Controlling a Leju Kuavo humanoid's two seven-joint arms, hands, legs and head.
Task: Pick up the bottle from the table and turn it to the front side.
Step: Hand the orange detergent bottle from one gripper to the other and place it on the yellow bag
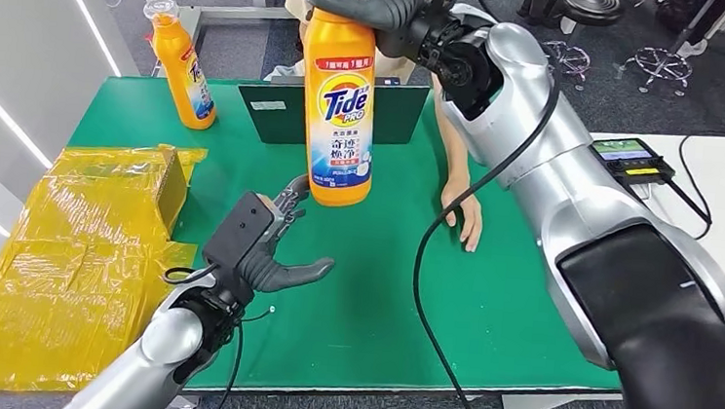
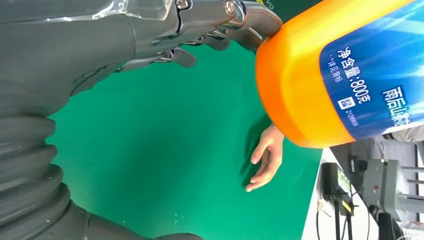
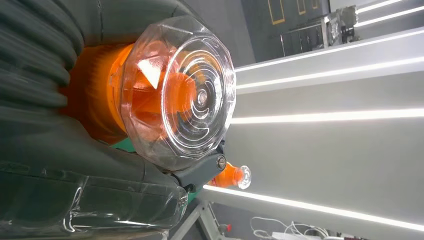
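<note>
We see a bright, evenly lit room; ceiling light strips (image 3: 330,117) glow white in the right wrist view. Glare streaks the yellow plastic wrap (image 1: 60,269) at the table's (image 1: 487,312) left edge. Close-up hands blur slightly; shadows are soft.

Non-task stuff, all referenced to the green mat (image 1: 371,293) in front of me: second orange detergent bottle (image 1: 182,65) upright at its far-left corner. Crinkled yellow plastic wrap (image 1: 71,250) over a box, hanging off its left edge. Dark laptop (image 1: 341,113) at the far middle. A person's hand (image 1: 464,211) flat on it, right of centre. Phone-like device (image 1: 633,157) just off its right side.
</note>
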